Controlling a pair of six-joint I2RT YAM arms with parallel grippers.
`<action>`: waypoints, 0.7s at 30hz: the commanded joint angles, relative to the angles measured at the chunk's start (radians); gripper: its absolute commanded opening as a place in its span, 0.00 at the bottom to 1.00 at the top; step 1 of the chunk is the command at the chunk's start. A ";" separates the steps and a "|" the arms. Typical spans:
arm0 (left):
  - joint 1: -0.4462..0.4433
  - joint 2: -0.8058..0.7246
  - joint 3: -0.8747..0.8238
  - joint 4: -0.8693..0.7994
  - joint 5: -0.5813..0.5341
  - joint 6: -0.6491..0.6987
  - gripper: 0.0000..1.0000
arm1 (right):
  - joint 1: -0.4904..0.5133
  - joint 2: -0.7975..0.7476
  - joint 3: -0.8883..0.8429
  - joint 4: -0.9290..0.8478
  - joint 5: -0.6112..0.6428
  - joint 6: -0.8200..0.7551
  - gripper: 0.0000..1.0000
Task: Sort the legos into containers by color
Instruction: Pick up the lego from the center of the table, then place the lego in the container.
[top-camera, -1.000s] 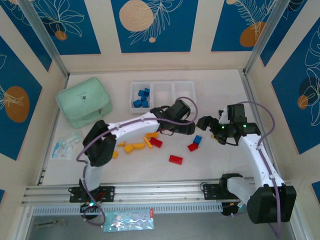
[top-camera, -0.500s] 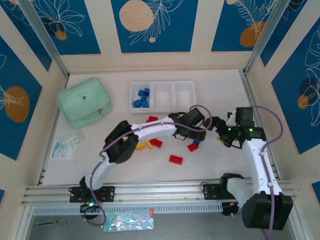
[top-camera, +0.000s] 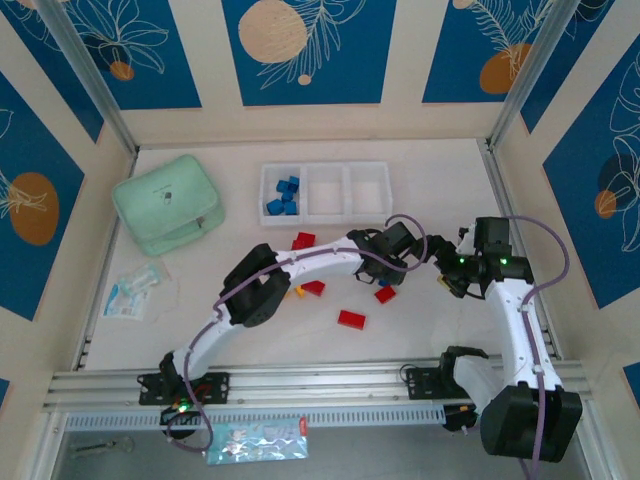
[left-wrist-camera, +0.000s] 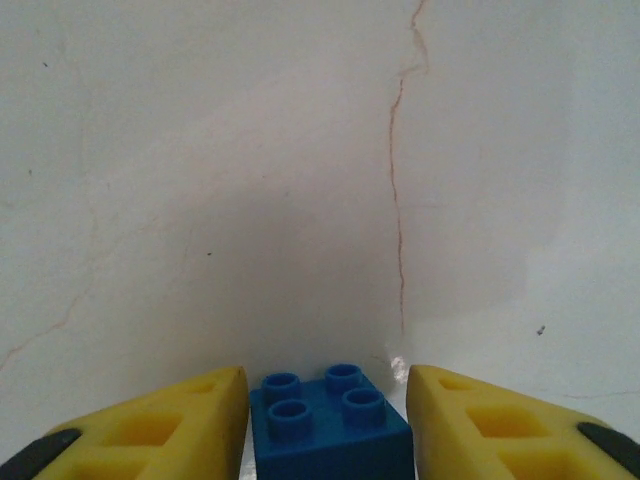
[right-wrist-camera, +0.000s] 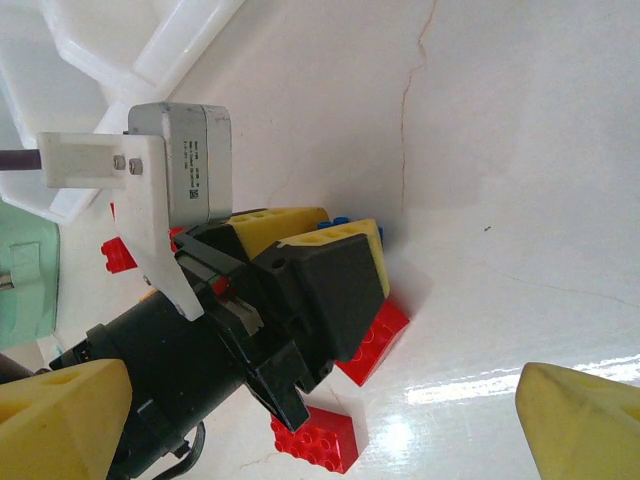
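My left gripper is low on the white table with its yellow fingers closed in on a small blue lego, which still rests on the table. From above, that gripper sits right of centre. Facing it from the right, my right gripper stands wide open and holds nothing. Red legos lie close by. The containers stand at the back, with several blue legos in the left compartment.
A mint-green lidded box stands at the back left, with a clear plastic bag in front of it. A yellow lego peeks out under the left arm. The metal rail runs along the near edge.
The left arm stretched to the right, came down over the blue lego, and its jaws closed in on it. The right gripper drew back a little to the right and stayed open.
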 joint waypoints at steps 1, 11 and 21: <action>-0.019 -0.003 -0.008 -0.027 -0.023 0.021 0.40 | 0.006 -0.003 -0.001 -0.007 -0.066 -0.025 0.99; 0.018 -0.150 -0.084 0.011 -0.045 0.022 0.25 | 0.040 0.002 0.028 0.004 -0.058 -0.053 0.99; 0.185 -0.517 -0.400 0.108 -0.148 0.005 0.25 | 0.317 0.109 0.139 0.062 0.028 -0.019 0.99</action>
